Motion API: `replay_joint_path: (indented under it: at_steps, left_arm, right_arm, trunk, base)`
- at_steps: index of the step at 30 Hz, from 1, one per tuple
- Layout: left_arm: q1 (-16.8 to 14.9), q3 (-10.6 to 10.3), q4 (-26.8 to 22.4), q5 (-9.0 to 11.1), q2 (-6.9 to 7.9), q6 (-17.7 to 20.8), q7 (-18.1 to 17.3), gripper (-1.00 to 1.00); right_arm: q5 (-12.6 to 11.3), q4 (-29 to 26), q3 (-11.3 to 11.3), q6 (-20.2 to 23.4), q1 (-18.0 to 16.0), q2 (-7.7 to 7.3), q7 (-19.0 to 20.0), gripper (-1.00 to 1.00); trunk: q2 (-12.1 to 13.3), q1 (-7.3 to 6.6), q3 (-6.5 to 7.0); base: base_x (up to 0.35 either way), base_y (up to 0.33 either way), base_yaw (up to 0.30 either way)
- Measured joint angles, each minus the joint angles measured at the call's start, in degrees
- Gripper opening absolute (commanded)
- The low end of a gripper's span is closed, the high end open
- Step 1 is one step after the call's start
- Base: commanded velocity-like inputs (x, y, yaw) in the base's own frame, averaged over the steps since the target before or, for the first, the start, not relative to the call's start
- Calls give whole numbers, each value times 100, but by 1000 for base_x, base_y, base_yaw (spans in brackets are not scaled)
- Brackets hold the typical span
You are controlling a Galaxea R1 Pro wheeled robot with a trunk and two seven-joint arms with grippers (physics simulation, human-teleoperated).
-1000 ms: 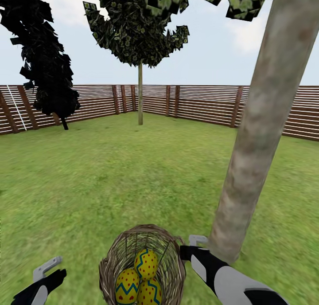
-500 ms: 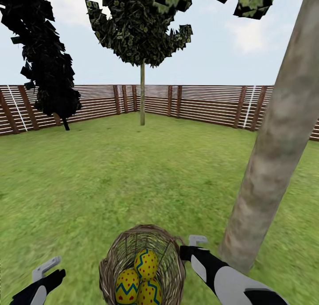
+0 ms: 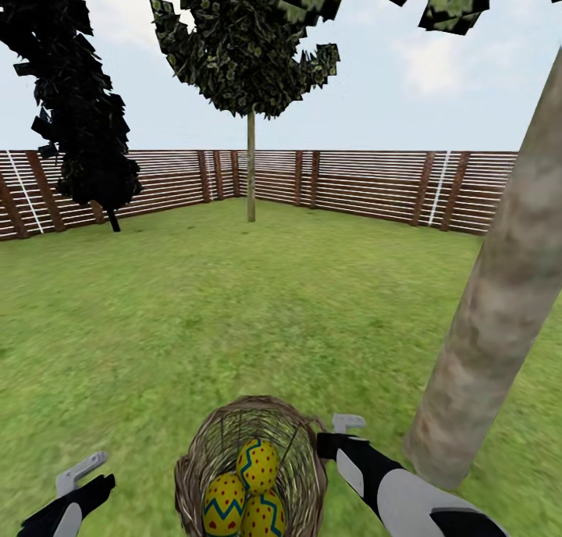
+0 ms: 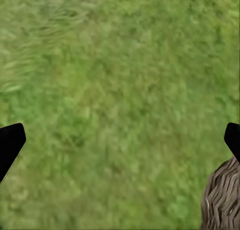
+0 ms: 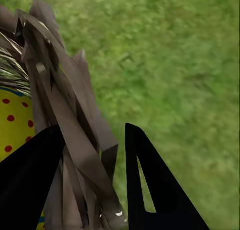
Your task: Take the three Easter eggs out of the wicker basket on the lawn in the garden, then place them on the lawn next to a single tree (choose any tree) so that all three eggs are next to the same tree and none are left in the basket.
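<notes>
The wicker basket (image 3: 195, 463) sits low in the head view, with three Easter eggs (image 3: 257, 465) (image 3: 224, 506) (image 3: 265, 520) inside it. My right gripper (image 3: 332, 437) is shut on the basket's right rim. In the right wrist view that gripper (image 5: 92, 140) has its black fingers on both sides of the woven wall (image 5: 60, 89), and a yellow red-dotted egg (image 5: 15, 125) shows behind it. My left gripper (image 3: 82, 478) hangs open left of the basket over the lawn (image 3: 234, 303). Its tips stand far apart in the left wrist view (image 4: 120, 142), beside the basket's edge (image 4: 222, 200). The thick pale tree trunk (image 3: 499, 318) rises just right of the basket.
A thin-trunked tree (image 3: 250, 174) stands far ahead near the brown slatted fence (image 3: 367, 182). A dark bushy tree (image 3: 86, 131) stands at the far left by the fence. Open grass stretches between me and both.
I have moved, so the thick trunk now sits further right in the picture. The basket, eggs and both grippers keep their places in the view.
</notes>
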Motion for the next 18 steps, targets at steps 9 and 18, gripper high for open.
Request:
replay_joint_path:
  at_steps: [9,18]
  left_arm:
    - [0,5,-5,14,0,0,-15,100]
    - [0,11,-5,41,0,0,-24,100]
  right_arm:
    - [-1,0,-2,0,0,0,0,-100]
    - [4,-2,-8,0,0,0,0,-100]
  trunk:
    - [0,0,0]
    - [0,1,13]
  base:
    - [144,301,0]
    - [85,309,-92]
